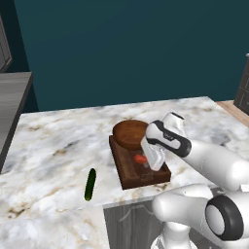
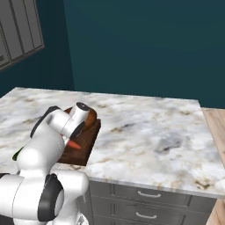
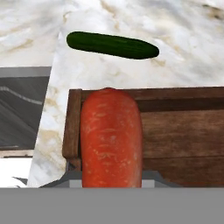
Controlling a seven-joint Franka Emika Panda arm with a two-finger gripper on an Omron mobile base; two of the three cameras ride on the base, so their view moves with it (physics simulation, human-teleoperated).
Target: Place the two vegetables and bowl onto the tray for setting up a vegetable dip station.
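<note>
Glossy white rounded arm segments, dark grey joint rings, bulbous white base

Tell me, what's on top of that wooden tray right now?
A brown bowl sits on the far end of the tray. The tool hangs over the near part with a carrot. The arm hides the tray floor beneath.

Arm bent forward, pincer [image 1: 146, 163] angled down, clamped on carrot [image 1: 140, 158].
</note>
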